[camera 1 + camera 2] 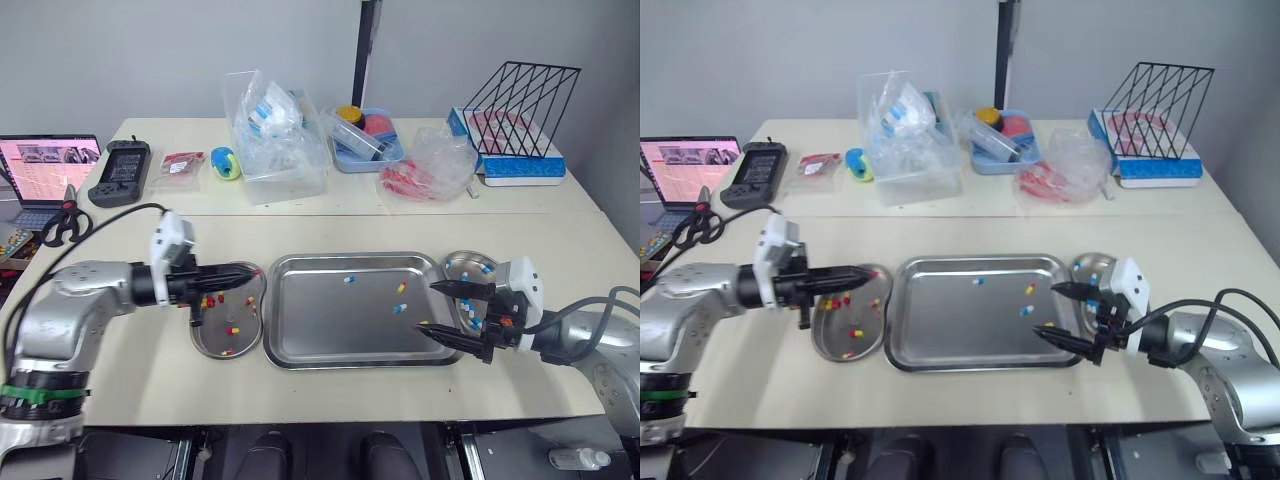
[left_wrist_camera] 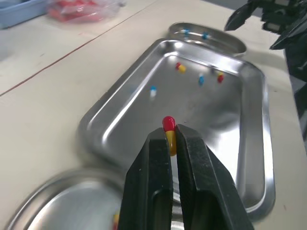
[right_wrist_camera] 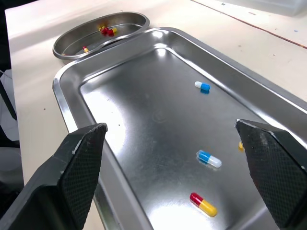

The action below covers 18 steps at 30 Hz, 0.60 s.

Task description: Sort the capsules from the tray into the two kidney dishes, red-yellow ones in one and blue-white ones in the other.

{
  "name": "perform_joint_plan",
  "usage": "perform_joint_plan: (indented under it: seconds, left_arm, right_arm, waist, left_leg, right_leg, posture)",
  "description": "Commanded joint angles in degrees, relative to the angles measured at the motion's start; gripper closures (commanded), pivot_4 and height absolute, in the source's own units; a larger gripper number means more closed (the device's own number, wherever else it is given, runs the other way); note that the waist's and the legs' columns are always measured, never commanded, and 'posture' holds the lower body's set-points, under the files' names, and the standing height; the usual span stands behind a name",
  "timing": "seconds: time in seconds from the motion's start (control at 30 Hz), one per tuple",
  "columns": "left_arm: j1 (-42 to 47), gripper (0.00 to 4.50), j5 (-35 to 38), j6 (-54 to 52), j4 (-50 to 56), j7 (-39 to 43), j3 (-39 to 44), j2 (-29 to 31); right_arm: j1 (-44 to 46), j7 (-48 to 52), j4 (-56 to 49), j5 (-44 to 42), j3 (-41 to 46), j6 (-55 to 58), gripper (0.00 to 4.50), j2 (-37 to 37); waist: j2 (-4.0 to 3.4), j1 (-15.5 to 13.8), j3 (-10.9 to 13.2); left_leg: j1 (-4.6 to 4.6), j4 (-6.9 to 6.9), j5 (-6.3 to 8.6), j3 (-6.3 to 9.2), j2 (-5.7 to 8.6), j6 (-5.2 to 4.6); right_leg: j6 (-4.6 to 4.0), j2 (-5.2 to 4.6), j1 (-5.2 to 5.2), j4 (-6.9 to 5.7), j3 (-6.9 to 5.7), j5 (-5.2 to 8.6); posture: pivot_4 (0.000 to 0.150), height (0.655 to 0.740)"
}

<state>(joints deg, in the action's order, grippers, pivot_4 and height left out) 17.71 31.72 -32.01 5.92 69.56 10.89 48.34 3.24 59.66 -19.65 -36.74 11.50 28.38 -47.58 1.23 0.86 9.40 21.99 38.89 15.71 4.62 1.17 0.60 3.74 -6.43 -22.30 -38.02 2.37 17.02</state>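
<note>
Left wrist view: jaws half hide the red-yellow capsule (image 2: 168,125)

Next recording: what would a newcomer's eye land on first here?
The left claw, shut on a red-yellow capsule, at the left kidney dish. Then the steel tray in the middle with a few loose capsules, and the right claw gaping wide over its right end, beside the right kidney dish.
</note>
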Motion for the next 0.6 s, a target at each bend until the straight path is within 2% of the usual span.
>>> perform_joint_plan:
  seconds: [0.03,0.23,0.6]
  left_arm:
    - [-4.2,4.48,-0.9,2.7,0.2,0.7,3.1,2.5]
    - [-9.3,4.48,-4.2,7.7,-1.1,-1.5,1.9,1.3]
    - [-10.1,4.48,-6.4,9.9,-2.4,-2.3,-0.1,0.9]
  right_arm:
    - [0.8,0.3,-0.6,-0.1,0.4,-1.0,0.00,0.2]
    - [1.3,0.6,-0.4,-0.2,0.2,-0.6,0.00,0.0]
    - [1.5,0.7,-0.3,-0.2,0.3,-0.3,0.00,-0.3]
  waist:
    - [0.00,-0.2,0.0]
    - [0.02,-0.3,0.0]
    - [0.02,-0.2,0.0]
  left_leg:
    - [0.00,0.00,0.00,0.00,0.01,0.00]
    - [0.02,0.01,0.00,-0.02,0.00,0.00]
    - [0.02,-0.01,0.00,-0.03,0.00,0.00]
  right_leg:
    - [0.00,-0.01,0.02,-0.01,-0.01,0.00]
    - [0.00,-0.02,0.02,0.01,-0.03,0.00]
    - [0.00,-0.02,0.00,-0.01,-0.02,0.00]
  posture:
    - [0.150,0.7275]
    - [0.150,0.7275]
    - [0.150,0.7275]
